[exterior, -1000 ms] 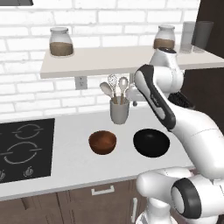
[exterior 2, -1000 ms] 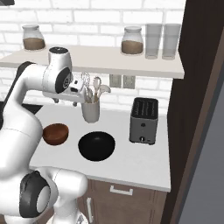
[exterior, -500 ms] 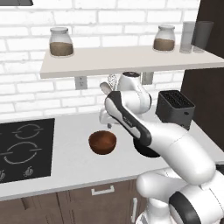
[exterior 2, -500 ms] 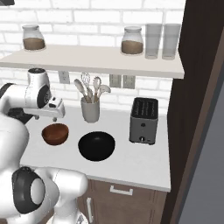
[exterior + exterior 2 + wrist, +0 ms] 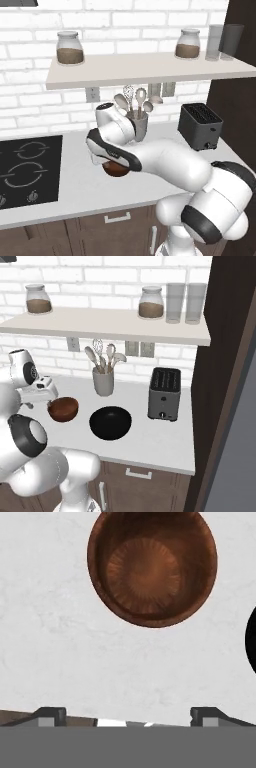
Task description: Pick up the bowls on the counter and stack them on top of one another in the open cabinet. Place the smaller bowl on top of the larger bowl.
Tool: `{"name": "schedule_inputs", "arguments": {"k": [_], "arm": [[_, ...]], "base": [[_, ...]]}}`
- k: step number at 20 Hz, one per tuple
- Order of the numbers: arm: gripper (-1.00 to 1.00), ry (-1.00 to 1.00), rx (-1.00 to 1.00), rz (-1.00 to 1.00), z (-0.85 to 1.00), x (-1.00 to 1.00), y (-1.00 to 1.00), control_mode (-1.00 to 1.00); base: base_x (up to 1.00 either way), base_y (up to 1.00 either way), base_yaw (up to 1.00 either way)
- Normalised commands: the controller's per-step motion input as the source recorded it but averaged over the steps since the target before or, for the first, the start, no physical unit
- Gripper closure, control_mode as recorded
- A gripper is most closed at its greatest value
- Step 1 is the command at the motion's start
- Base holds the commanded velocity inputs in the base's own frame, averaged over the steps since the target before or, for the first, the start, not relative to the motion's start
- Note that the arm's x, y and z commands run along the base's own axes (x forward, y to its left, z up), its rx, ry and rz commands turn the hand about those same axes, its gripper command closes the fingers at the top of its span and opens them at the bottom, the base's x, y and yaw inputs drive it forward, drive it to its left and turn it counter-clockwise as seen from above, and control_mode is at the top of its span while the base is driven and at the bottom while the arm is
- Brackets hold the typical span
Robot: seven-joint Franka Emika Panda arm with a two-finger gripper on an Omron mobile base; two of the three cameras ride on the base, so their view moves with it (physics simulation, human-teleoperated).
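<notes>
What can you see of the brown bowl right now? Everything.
The smaller bowl is round, glossy and reddish-brown, with a wood-like look and fine radial lines on its flat inner floor. It is empty and sits upright on the pale counter, beside the larger bowl and apart from it, in front of the utensil holder. The gripper hangs above it with jaws wide open; nothing touches the bowl but the counter. In the left base view the arm hides most of it.
</notes>
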Motion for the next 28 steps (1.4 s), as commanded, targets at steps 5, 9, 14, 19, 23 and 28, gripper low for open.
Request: {"name": "schedule_inputs", "arguments": {"k": [5,9,14,19,23,28], "arm": [[-1.0,0.04,0.0,0.01,-0.13,0.12,0.02,-1.0],[-1.0,0.0,0.0,0.0,-0.41,0.23,0.0,-1.0],[-1.0,-0.05,0.0,0.0,-0.55,0.24,0.0,-1.0],[-1.0,-0.07,-0.03,0.0,-0.34,0.29,0.0,-1.0],[-1.0,-0.02,-0.08,0.0,-0.22,0.35,0.0,-1.0],[-1.0,0.0,-0.08,0.0,-0.19,0.31,0.0,-1.0]], "base": [[0.0,0.0,0.0],[0.0,0.0,0.0],[0.0,0.0,0.0],[0.0,0.0,0.0],[0.0,0.0,0.0],[0.0,0.0,0.0]]}}
